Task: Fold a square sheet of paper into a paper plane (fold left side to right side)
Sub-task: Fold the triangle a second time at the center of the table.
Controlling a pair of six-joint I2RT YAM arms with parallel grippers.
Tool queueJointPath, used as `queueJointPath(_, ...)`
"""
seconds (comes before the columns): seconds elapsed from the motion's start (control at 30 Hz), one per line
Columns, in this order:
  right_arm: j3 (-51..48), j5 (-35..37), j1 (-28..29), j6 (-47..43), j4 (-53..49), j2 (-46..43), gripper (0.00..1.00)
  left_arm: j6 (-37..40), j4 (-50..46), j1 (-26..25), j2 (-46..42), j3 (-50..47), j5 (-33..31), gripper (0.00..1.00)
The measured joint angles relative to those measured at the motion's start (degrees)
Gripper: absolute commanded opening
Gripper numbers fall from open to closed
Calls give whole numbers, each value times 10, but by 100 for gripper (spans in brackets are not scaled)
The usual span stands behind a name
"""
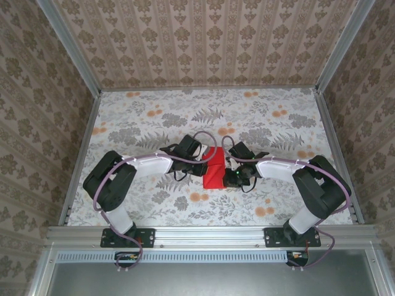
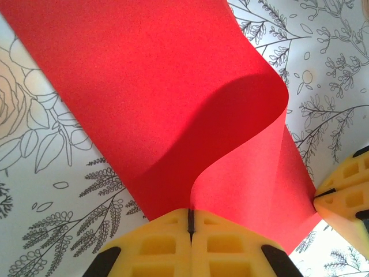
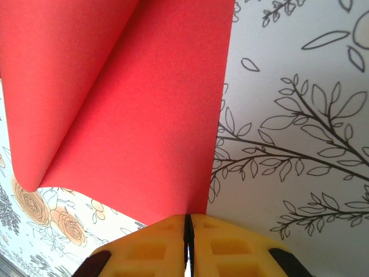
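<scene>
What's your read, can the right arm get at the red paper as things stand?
Probably yes: the right end effector is slightly open around the square sheet of paper, at its edge, nothing between. The left end effector pinches it.

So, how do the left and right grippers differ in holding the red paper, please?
The left gripper pinches the red paper where it bulges in a wave; the right gripper is slightly open around it beside a loose rolled-over layer. The left gripper reaches from the sheet's left, the right gripper from its right. Only the left is shut on it.
</scene>
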Motion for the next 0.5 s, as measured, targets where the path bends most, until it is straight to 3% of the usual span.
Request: queueJointPath(0.5, 3, 0, 0, 0, -3, 3, 12, 10, -3, 0, 12, 3, 0, 1)
